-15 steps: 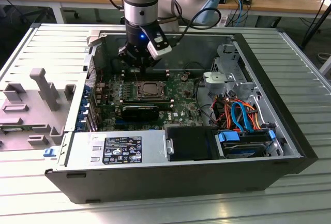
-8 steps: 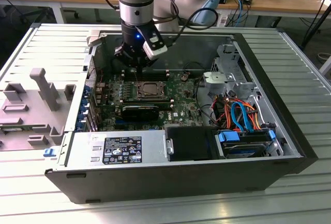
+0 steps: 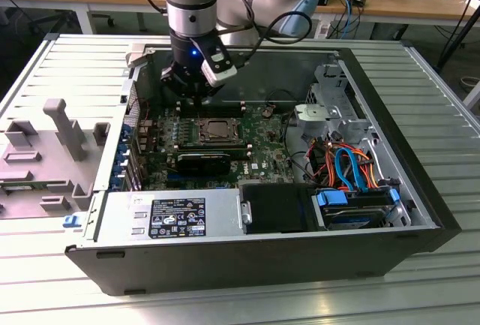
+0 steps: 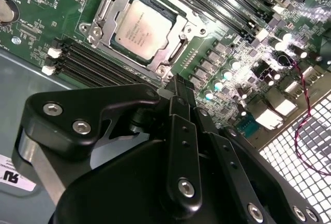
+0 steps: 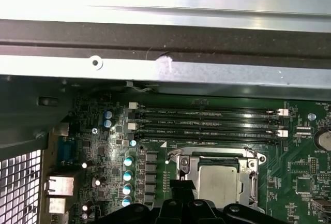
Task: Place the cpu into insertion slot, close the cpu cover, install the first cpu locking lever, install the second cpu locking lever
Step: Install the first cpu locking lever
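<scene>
The tool [image 4: 178, 87] fills the lower half of the second wrist view, its black fingers [image 4: 181, 146] drawn together into one narrow tip with no gap showing between them and nothing pinched; that tip hangs just off the near corner of the socket, apart from it, above the green motherboard [image 4: 46, 6]. In the exterior view the tool [image 3: 196, 98] sits in the upper centre of the frame, the arm [image 3: 191, 2] dropping almost straight down into the open computer case [image 3: 390, 115], wrist held vertical, tip just behind the socket.

The cpu [image 4: 143, 30] lies in the upper centre of the second wrist view, seated flat in the insertion slot [image 4: 178, 53], its dull silver top showing through the window of the cpu cover [image 4: 115, 19], which appears to be folded down around it; in the first wrist view the cpu [image 5: 220, 182] sits at the lower right of centre. Whether the levers are latched I cannot tell.

By my judgement the chip is light, stiff and slick on top, and fragile underneath, so best held by its edges alone; the cover is thin sprung sheet metal, rigid enough to push on its frame; the levers would be stiff wire, resisting near the end of travel, best pressed at the free end.

Long black memory slots [image 5: 207, 120] run beside the socket; the case rests on a ribbed metal worktop [image 3: 420, 280].
</scene>
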